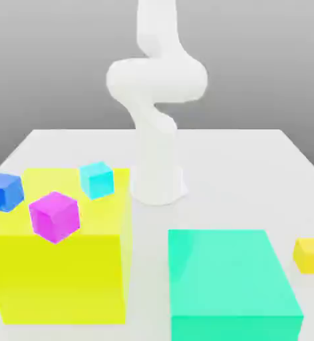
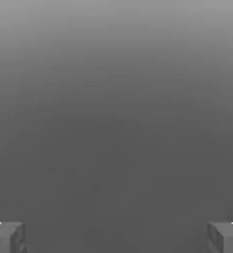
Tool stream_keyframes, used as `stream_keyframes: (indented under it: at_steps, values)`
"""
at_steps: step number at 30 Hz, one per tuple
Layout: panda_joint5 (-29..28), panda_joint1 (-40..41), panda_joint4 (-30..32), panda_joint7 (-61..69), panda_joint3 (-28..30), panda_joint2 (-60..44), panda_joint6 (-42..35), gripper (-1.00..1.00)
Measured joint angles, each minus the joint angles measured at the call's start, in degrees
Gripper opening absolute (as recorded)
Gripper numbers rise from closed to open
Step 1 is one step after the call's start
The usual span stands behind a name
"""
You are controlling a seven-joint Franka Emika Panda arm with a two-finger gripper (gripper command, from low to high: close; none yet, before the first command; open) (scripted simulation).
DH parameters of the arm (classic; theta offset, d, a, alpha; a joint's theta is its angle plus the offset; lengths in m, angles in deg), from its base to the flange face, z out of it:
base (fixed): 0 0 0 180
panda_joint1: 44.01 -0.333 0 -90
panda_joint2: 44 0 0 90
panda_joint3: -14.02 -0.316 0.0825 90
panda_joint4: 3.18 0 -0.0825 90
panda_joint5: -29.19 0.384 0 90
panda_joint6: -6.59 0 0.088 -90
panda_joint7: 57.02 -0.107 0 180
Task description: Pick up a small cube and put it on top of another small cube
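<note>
My tool (image 2: 116, 238) stood spread wide with nothing between its tips. The magenta cube (image 1: 54, 217), cyan cube (image 1: 97, 180) and blue cube (image 1: 4, 192) sat on the tall yellow block (image 1: 60, 276); a small orange-yellow cube (image 1: 311, 256) lay on the worktop (image 1: 213, 160), beyond the green block (image 1: 229, 273) toward the exterior view's right. Magenta looked near the block's front edge and blue near its side, so a careless nudge could have tipped either off. Turned cubes risked a corner grip. Between the blocks ran a bare lane.
</note>
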Motion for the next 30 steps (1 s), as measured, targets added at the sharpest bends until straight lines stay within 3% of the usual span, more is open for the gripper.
stream_keyframes:
  at_steps: [15, 24, 29, 30]
  values:
    - [-2.51, -16.5, 7.84, 22.47, -9.52, -31.44, 13.88, 0.0]
    - [-7.56, -26.05, 12.33, 33.07, -15.05, -50.45, 22.03, 0.0]
    - [-13.79, -30.67, 10.98, 29.81, -10.42, -60.91, 29.5, 0.0]
    - [-14.68, -31.58, 10.66, 29.14, -9.32, -62.53, 30.79, -1.0]
